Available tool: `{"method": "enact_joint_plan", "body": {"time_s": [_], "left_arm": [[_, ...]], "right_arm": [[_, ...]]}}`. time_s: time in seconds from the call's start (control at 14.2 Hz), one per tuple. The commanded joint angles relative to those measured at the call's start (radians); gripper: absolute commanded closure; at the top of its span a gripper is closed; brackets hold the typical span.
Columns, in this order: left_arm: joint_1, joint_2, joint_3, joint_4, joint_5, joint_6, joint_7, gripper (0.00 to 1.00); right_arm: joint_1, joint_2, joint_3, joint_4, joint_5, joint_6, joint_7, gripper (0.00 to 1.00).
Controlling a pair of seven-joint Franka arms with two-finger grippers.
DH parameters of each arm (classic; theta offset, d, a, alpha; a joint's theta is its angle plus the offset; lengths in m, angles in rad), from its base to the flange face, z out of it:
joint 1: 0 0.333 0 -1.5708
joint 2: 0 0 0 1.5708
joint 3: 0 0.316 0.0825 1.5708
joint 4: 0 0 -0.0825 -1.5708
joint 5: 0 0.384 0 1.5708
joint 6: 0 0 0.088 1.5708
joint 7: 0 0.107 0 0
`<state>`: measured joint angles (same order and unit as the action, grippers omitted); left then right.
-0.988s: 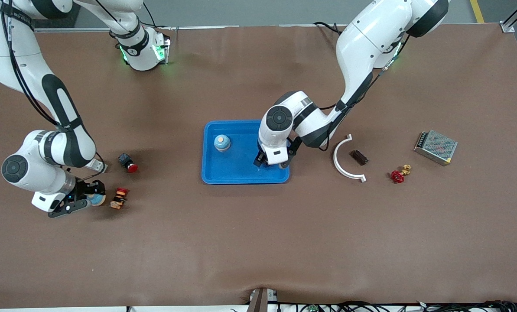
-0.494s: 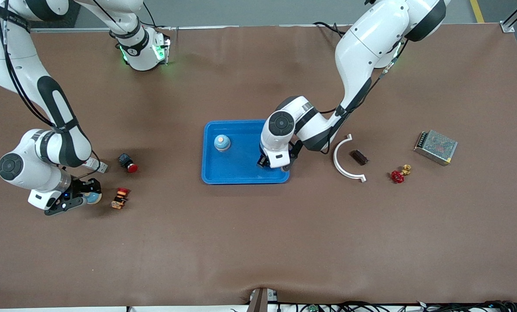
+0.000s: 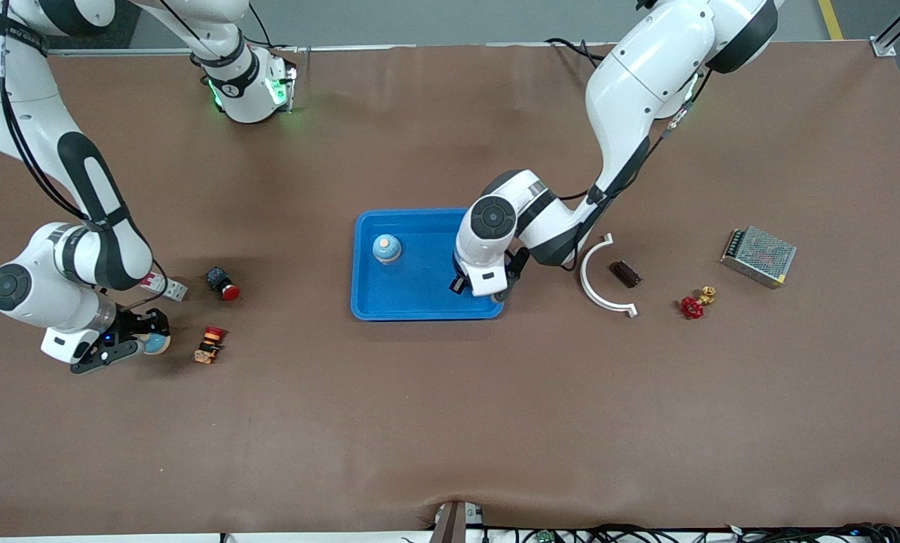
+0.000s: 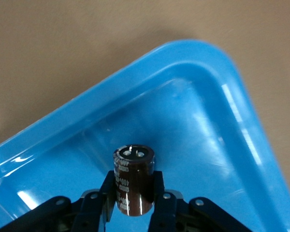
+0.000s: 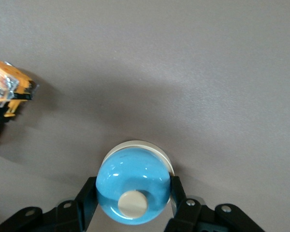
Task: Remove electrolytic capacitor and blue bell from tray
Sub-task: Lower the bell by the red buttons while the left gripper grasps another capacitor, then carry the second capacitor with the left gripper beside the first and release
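Nearest the front camera, about 8 o'clock from the tray: right pincer (image 3: 148,345) low over the counter (image 3: 450,422), clamped on a glossy blue dome-shaped bell with a cream push-button (image 5: 133,186). Cannot tell whether this bell touches the counter. Just beside it at 3 o'clock: small orange-and-red switch block (image 3: 209,345).

Mid-counter: shallow bright blue rectangular plastic tray with raised rim (image 3: 419,308).
- Left pincer (image 4: 134,188) down in the tray corner at 4 o'clock.
- Fingers (image 4: 157,186) pressed on both sides of a dark brown cylindrical electrolytic capacitor with two silver terminals on its black end, which lies on its side low in the tray.
- Second blue dome bell with a peach cap (image 3: 386,248) inside the tray at 10 o'clock, not yet taken out.

Step in hand, as judged: lifting the capacitor out.
- Sleeve looks smooth and the rim is close, so lift straight up until clear of the rim before any sideways travel.
- Move slowly to avoid slip or tilt.
- Set down on bare counter at 3 o'clock, short of the white curved plastic bracket (image 3: 599,280).

Farther out at 3 o'clock: small dark brown block (image 3: 625,273), red valve handle with brass fitting (image 3: 692,305), metal mesh-cased power supply (image 3: 758,256).
At 9 o'clock: black push-button with red cap (image 3: 223,284).

Surface: brown matte covering, faint creases.
At 12 o'clock: arm bases with green lights, grey floor, yellow line.
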<state>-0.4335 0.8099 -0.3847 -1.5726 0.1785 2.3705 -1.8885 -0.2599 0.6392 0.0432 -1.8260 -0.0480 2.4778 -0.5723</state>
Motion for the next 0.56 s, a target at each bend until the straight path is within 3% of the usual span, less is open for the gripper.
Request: {"method": "enact_joint_plan", "body": {"time_s": [0.0, 0.14, 0.21, 0.42, 0.49], "left_arm": [[0.019, -0.075, 0.003, -0.004, 0.027, -0.028, -0.011, 1.00], [0.042, -0.138, 0.001, -0.007, 0.027, -0.100, -0.001, 1.00], [0.068, -0.179, 0.000, -0.024, 0.023, -0.125, -0.004, 1.00], [0.157, -0.282, -0.013, -0.117, 0.021, -0.137, 0.060, 1.00], [0.188, -0.317, -0.014, -0.168, 0.022, -0.137, 0.112, 1.00]], "right_arm": [[-0.024, 0.000, 0.021, -0.013, 0.005, 0.013, -0.005, 0.01], [-0.016, -0.013, 0.027, -0.003, 0.026, -0.016, 0.005, 0.00], [-0.006, -0.032, 0.030, 0.026, 0.051, -0.093, 0.026, 0.00], [0.042, -0.068, 0.029, 0.219, 0.151, -0.510, 0.209, 0.00], [0.068, -0.085, 0.030, 0.249, 0.166, -0.580, 0.315, 0.00]]}}
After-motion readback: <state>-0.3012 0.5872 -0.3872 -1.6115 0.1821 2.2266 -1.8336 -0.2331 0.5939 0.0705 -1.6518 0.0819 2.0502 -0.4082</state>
